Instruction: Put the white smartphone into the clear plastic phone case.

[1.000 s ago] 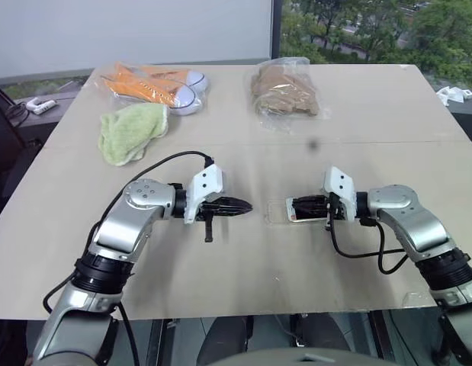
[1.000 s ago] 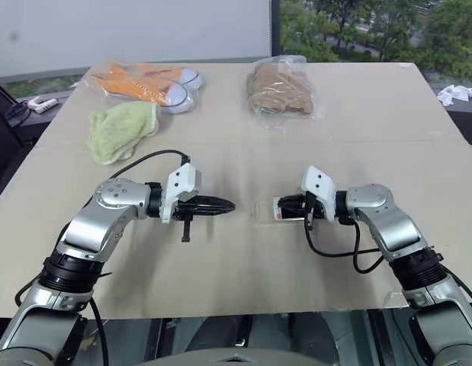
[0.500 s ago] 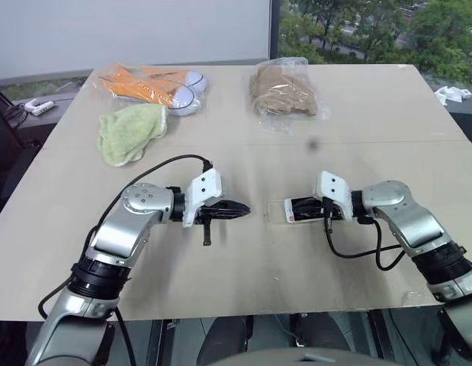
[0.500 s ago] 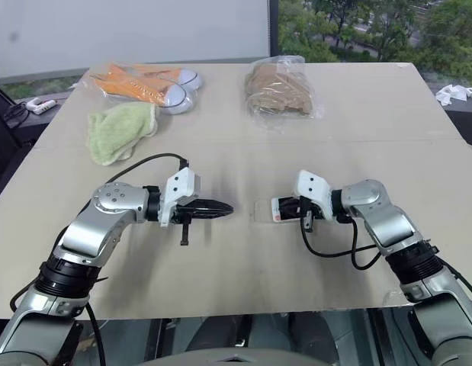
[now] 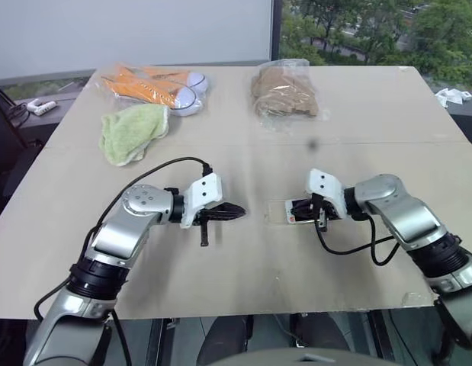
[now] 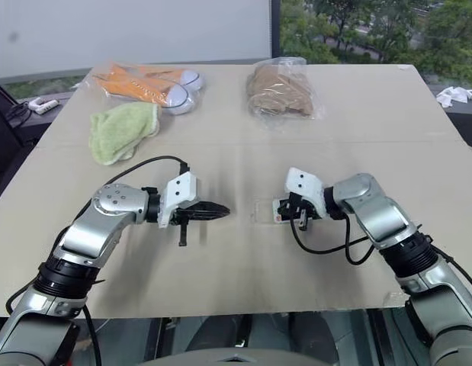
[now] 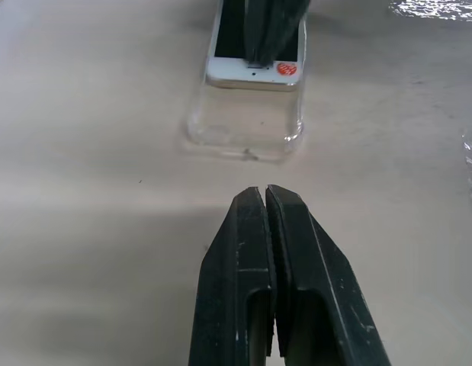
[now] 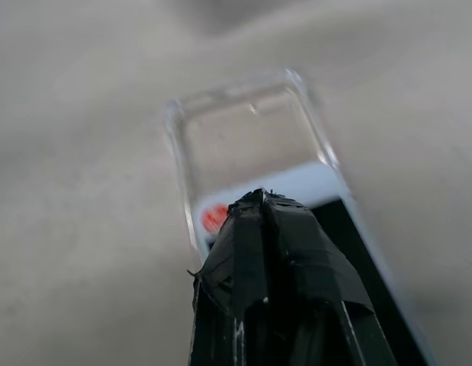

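The white smartphone (image 7: 255, 75) lies flat at the table's middle, its red-dotted end inside the clear plastic phone case (image 7: 247, 133), whose other half shows bare. My right gripper (image 8: 264, 195) is shut and slants down from the right, its tips resting on the phone's black screen near the white bezel. From the left, my left gripper (image 5: 240, 213) is shut too, low over the table and pointing at the case's bare end, a short gap away.
At the back of the table (image 5: 243, 290) lie a clear bag of orange shoes (image 5: 155, 85), a green cloth (image 5: 131, 131) and a clear bag of brown stuff (image 5: 285, 90). The front edge runs close below both arms.
My right wrist has tipped more steeply down, its fingertips staying on the phone. The left gripper, phone and case keep about the same places.
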Robot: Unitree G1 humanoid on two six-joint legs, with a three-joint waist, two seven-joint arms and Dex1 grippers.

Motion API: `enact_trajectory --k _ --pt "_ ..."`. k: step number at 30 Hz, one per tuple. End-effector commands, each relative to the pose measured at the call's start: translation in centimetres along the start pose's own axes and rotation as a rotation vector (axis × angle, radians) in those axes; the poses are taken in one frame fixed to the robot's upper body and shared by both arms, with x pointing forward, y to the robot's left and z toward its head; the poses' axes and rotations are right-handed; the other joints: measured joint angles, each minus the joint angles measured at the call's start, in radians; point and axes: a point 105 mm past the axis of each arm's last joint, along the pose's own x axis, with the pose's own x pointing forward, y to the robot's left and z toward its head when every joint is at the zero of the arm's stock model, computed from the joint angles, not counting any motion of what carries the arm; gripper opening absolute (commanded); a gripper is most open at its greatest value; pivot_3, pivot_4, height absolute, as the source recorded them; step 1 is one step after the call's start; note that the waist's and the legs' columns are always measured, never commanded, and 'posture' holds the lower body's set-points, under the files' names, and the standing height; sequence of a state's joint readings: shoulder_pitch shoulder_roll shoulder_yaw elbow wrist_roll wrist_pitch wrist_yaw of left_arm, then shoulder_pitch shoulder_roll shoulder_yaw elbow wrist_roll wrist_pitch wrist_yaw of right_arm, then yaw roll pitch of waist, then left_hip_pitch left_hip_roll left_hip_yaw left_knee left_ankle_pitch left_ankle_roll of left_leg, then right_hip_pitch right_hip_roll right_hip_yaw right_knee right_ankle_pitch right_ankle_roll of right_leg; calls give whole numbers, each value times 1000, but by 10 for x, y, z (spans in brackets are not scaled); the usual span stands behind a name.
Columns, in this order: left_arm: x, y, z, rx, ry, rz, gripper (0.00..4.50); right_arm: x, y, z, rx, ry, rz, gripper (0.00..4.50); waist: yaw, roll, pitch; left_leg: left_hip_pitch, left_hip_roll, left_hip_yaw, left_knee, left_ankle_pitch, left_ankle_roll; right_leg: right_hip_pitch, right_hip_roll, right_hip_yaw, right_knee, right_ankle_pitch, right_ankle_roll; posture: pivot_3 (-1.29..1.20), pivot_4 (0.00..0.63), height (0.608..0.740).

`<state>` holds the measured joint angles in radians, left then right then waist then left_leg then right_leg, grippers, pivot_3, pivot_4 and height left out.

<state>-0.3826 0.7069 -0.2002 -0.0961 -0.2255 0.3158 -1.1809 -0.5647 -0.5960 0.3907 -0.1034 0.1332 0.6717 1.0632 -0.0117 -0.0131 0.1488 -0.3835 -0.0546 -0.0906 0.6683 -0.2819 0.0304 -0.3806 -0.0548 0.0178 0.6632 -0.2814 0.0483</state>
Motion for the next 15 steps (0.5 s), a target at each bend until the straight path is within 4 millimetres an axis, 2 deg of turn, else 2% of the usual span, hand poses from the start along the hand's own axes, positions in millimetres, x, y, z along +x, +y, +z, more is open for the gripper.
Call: enact_trajectory --k 1,4,8,13,15 --pt "4 2 0 24 -1 8 69 -10 1 5 49 -31 -15 0 1 0 0 0 0 0 0 0 0 0 0 0 0 0 0 0 150 740" --pt "10 2 0 16 -10 8 69 -23 1 22 47 -84 -31 0 1 0 1 -4 0 0 0 0 0 -3 0 0 0 0 0 0 150 740" --pt "18 9 -2 26 10 45 69 -51 2 46 55 -160 -71 0 0 0 1 -16 0 0 1 0 0 -16 0 0 3 0 0 0 150 740" --pt "29 15 -6 -7 15 57 69 -82 -6 33 87 -120 -172 0 5 0 1 -17 -1 0 1 0 0 -15 0 -1 1 0 0 0 150 740" --pt "34 19 -8 -6 15 69 69 -99 -14 22 113 -92 -237 0 7 0 1 -16 -1 0 1 0 0 -15 -1 0 1 0 0 0 150 740"
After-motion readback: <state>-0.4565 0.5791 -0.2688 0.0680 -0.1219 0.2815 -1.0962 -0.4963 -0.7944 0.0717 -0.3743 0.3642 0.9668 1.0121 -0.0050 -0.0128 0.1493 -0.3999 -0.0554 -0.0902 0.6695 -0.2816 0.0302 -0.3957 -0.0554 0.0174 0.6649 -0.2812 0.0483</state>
